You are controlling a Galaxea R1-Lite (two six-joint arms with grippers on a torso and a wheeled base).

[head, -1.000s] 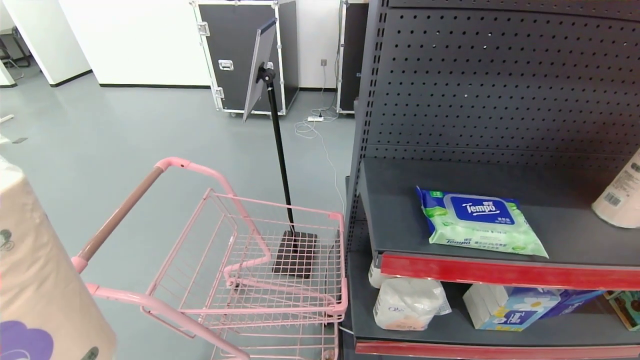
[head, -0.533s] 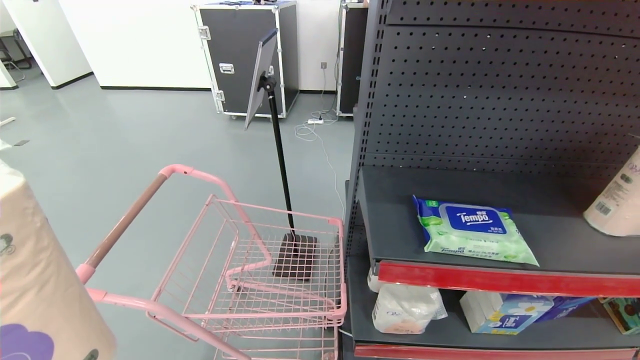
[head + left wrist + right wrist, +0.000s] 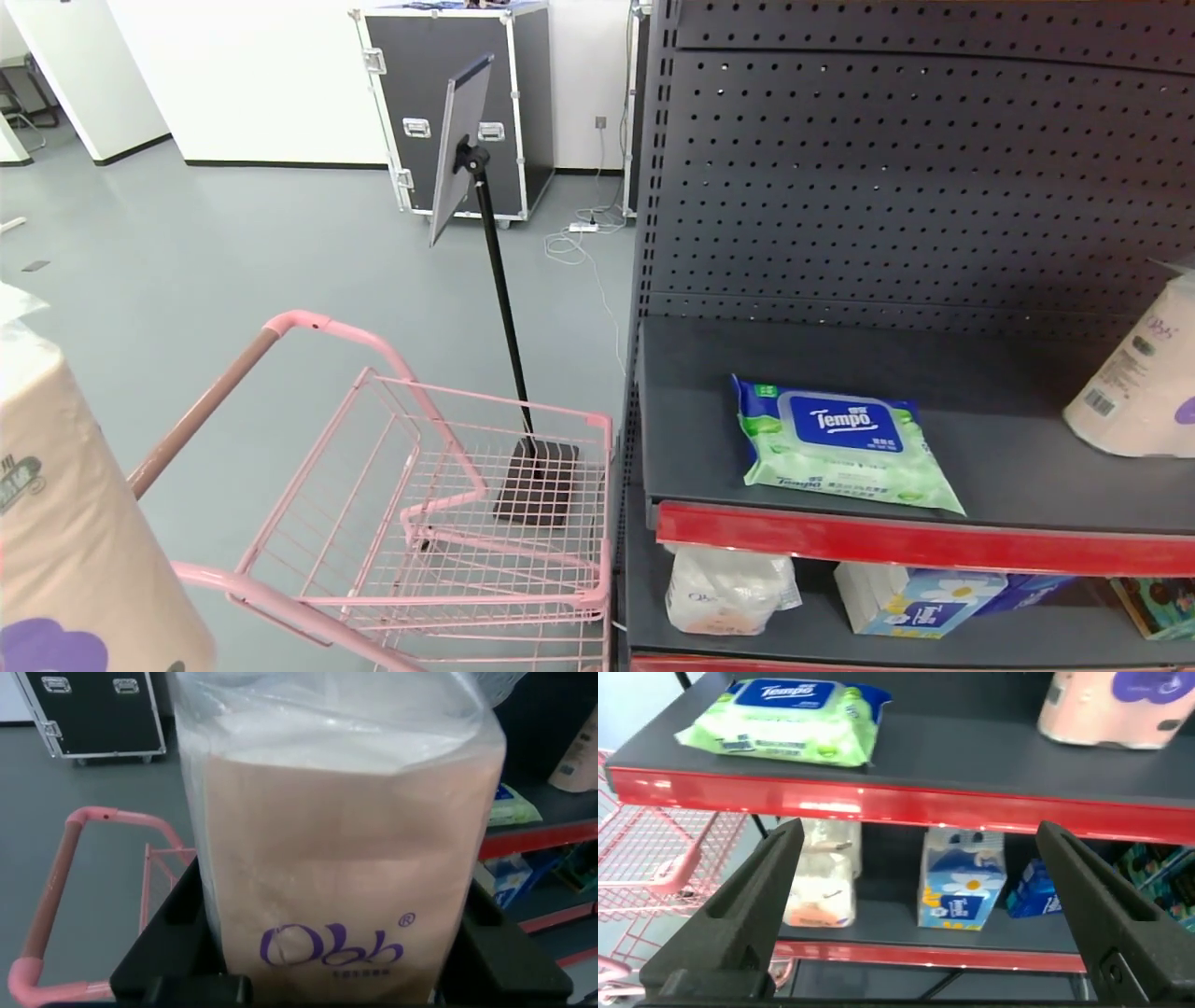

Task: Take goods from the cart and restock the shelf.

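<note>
My left gripper (image 3: 332, 943) is shut on a tall beige plastic-wrapped paper roll pack (image 3: 336, 849), one black finger (image 3: 173, 938) on each side. In the head view this pack (image 3: 65, 523) stands at the lower left, beside the pink cart (image 3: 485, 417), whose basket holds nothing. The dark shelf (image 3: 840, 364) is to the right, bearing a green and blue wipes pack (image 3: 836, 441) and another paper roll pack (image 3: 1134, 383). My right gripper (image 3: 917, 831) is open in front of the shelf's red edge (image 3: 906, 798), below the wipes pack (image 3: 785, 723).
The lower shelf holds a white bag (image 3: 728, 590) and blue tissue boxes (image 3: 920, 602). A sign on a black pole stand (image 3: 499, 308) rises just behind the cart. Black flight cases (image 3: 457, 93) stand at the far wall. Open grey floor lies to the left.
The head view has shifted, so shelf and cart sit farther left in the picture. The pack in my left gripper keeps its place at the lower left.
</note>
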